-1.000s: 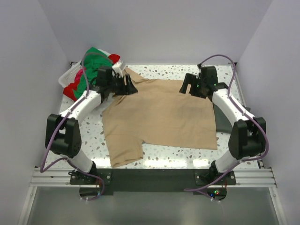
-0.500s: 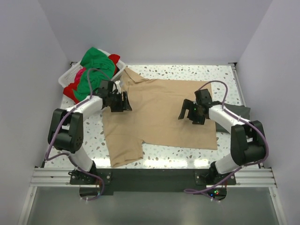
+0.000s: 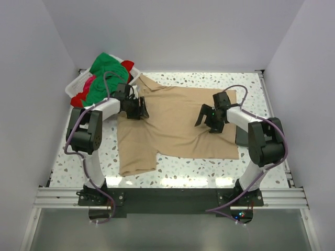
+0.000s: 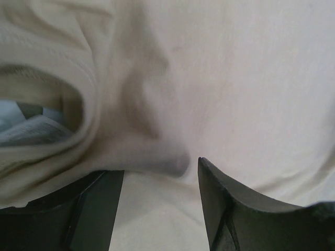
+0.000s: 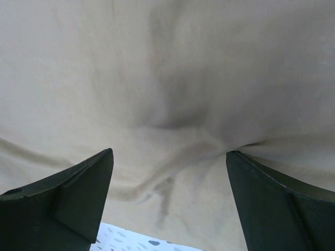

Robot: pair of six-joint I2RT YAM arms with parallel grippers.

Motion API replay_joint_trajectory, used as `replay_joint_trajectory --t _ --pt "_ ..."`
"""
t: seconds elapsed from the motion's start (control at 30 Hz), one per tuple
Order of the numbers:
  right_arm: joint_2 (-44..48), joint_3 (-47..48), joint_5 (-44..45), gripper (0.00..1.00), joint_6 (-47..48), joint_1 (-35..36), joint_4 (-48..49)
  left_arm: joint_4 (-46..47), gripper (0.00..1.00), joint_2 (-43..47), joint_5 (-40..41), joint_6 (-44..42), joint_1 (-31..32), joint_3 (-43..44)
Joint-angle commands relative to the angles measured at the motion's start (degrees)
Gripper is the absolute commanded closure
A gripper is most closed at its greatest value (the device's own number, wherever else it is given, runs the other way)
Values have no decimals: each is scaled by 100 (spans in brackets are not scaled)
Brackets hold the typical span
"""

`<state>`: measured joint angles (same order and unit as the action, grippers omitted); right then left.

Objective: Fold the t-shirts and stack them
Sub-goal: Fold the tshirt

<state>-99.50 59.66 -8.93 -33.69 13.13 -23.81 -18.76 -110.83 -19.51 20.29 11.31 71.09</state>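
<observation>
Tan t-shirt (image 3: 175,125) lies spread flat mid-surface (image 3: 199,168), long axis left-right: collar left, hem right, sleeves toward far-left and near-left. Left gripper (image 3: 138,109) sits at the collar, fingers (image 4: 97,209) wide, a cloth fold between them. Right gripper (image 3: 208,119) is near the hem, fingers (image 5: 68,198) wide over wrinkled cloth. Green t-shirt (image 3: 107,65) sits in the white basket (image 3: 75,83), far-left.

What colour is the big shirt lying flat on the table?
The shirt is tan, best seen in the top external view.

Tan t-shirt (image 3: 175,125) — speckled table (image 3: 199,79) — white basket (image 3: 75,83).
</observation>
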Motion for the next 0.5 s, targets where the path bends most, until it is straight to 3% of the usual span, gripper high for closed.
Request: replay_joint_trajectory --t 0.0,0.47 --pt "-604 168 -47 7 -181 6 -176 -13 36 -624 237 -263 -68 291" --pt "-1519 1996 75 7 372 -3 -1134 -128 36 -1583 298 -263 -15 2154"
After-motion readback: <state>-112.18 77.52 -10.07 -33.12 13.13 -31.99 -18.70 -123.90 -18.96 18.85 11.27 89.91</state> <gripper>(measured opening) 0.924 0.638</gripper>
